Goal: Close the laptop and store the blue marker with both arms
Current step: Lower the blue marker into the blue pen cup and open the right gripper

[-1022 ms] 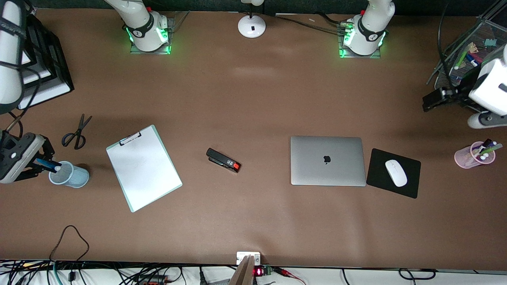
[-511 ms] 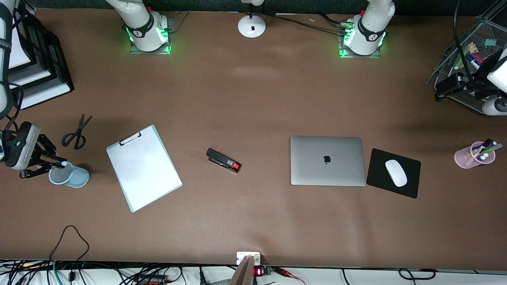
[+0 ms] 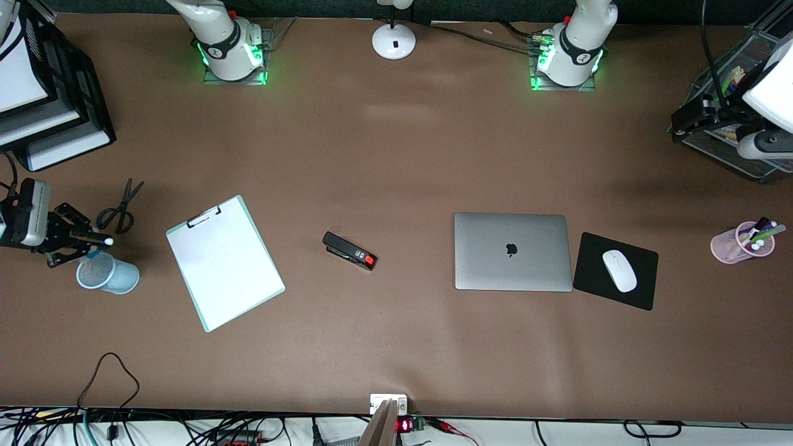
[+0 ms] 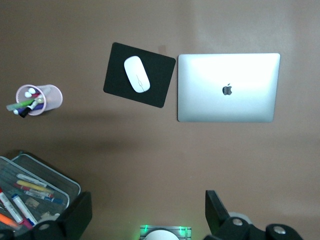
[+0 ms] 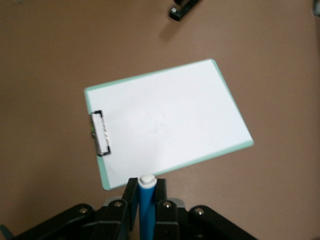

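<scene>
The laptop (image 3: 512, 251) lies shut on the table, lid and apple logo up; the left wrist view also has the laptop (image 4: 227, 87). My right gripper (image 3: 93, 240) hangs over the table just above a pale blue mesh cup (image 3: 108, 274), shut on the blue marker (image 3: 106, 241). In the right wrist view the blue marker (image 5: 146, 210) sits clamped between the fingers of the right gripper (image 5: 146, 192), white end outward. My left gripper (image 3: 684, 118) is raised by the wire tray at the left arm's end. The left gripper (image 4: 148, 205) is open and holds nothing.
A clipboard (image 3: 224, 263), a black stapler (image 3: 349, 251) and scissors (image 3: 121, 207) lie on the table. A white mouse (image 3: 618, 271) on a black pad lies beside the laptop. A pink pen cup (image 3: 742, 241), wire tray (image 3: 731, 80), lamp base (image 3: 393, 40) and stacked paper trays (image 3: 37, 93) stand around the edges.
The right gripper has swung with the marker from the cup's mouth toward the scissors, its white end now off the cup. The left gripper has drawn back toward the wire tray.
</scene>
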Controlling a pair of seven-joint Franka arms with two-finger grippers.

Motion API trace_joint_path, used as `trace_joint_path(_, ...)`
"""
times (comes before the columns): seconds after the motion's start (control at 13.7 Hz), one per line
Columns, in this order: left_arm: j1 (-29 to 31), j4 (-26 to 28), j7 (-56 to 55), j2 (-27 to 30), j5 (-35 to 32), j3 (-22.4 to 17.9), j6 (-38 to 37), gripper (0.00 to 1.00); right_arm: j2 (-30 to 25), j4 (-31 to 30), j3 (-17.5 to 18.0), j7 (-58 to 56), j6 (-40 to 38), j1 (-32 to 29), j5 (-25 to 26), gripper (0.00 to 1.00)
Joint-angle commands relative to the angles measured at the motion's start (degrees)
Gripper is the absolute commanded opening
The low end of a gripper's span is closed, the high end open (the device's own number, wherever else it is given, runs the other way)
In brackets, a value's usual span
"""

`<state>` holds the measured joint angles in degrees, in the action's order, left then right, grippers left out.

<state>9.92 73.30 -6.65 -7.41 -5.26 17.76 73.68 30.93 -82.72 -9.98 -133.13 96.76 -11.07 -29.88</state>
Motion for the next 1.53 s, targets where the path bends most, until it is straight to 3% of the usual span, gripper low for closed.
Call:
trace_joint_path(0.0, -5.41, 9.20, 3.74, 6.87, 4.28, -9.99, 4.01, 1.00, -0.35, -0.16, 0.93, -5.71, -3.76, -2.46, -3.33, 0.03)
trace_joint_path(0.36, -9.56, 15.55, 4.54, 11.45, 4.38, -13.36, 5.78, 1.00, 2.81, 2.12, 0.93, -14.25, -4.39, -5.18, -6.23, 0.03)
trace_joint_path(0.95, -10.80, 15.12, 4.36, 10.75, 4.82, -14.07, 8.85, 1.00, 9.31, 9.15, 1.10, -17.95, -4.48, -7.47, -8.18, 0.03)
trace_joint_path(1.24, -10.80, 15.21, 4.10, 10.75, 4.82, -14.07, 9.03, 1.00, 10.72, 9.34, 6.45, -17.95, -4.65, -11.86, -8.35, 0.03)
trace_joint_path(1.46, -10.97, 14.86, 3.84, 10.75, 4.74, -12.93, 7.37, 1.00, 11.86, 9.33, 7.17, -17.95, -5.71, -13.18, -10.28, 0.03)
